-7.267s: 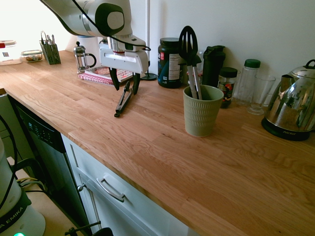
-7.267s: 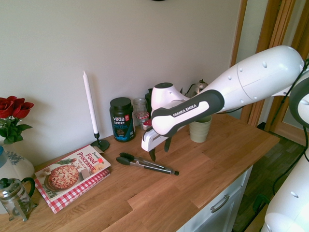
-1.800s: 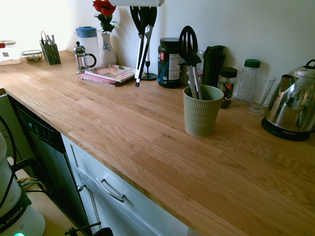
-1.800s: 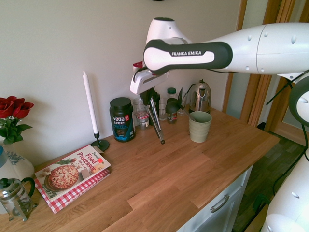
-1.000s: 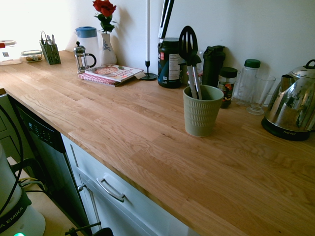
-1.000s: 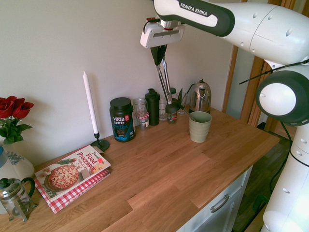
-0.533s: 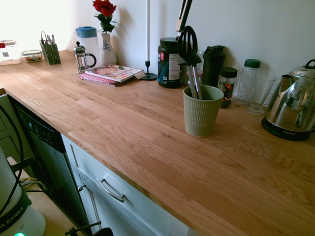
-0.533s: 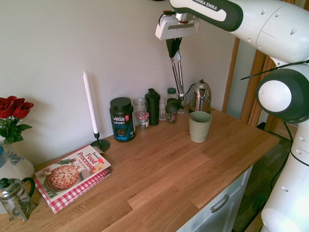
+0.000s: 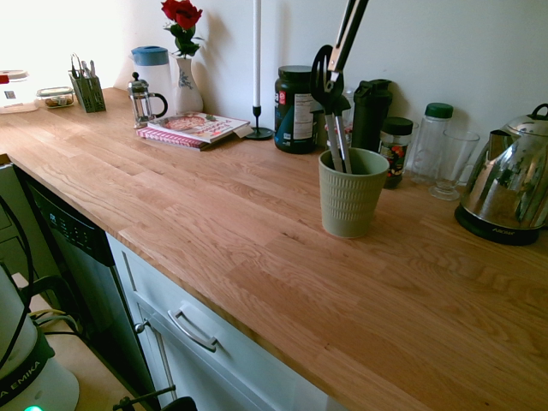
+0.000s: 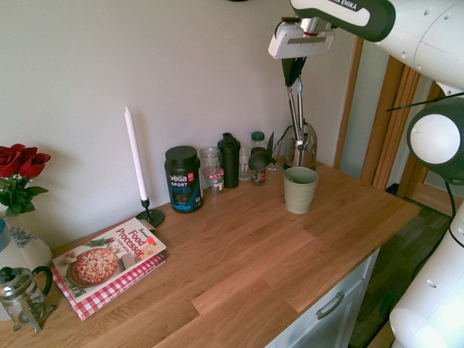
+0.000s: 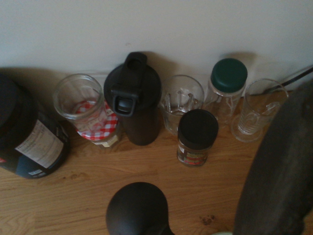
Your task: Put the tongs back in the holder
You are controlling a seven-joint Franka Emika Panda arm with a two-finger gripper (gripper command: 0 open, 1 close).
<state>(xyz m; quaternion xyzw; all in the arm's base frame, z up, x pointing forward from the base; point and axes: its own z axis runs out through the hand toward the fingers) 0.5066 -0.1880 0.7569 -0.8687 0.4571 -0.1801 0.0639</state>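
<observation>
Silver metal tongs (image 10: 298,109), two slim arms, hinge end hanging down, black tips up at gripper (image 10: 293,61). Clenched on tongs near the tips. Held in the air above and near sage-green ribbed holder (image 10: 300,191), not in it. Black utensils (image 9: 328,90) leaning out of holder's mouth, overlapping tongs in first exterior view. Glassware and jars behind, near the wall; steel kettle (image 9: 507,180) off to one side. Open counter (image 9: 257,257) between holder and front edge. Gripper visible in second exterior view, out of frame in first. Red-checked jar lid (image 11: 98,122) plain in wrist view.
</observation>
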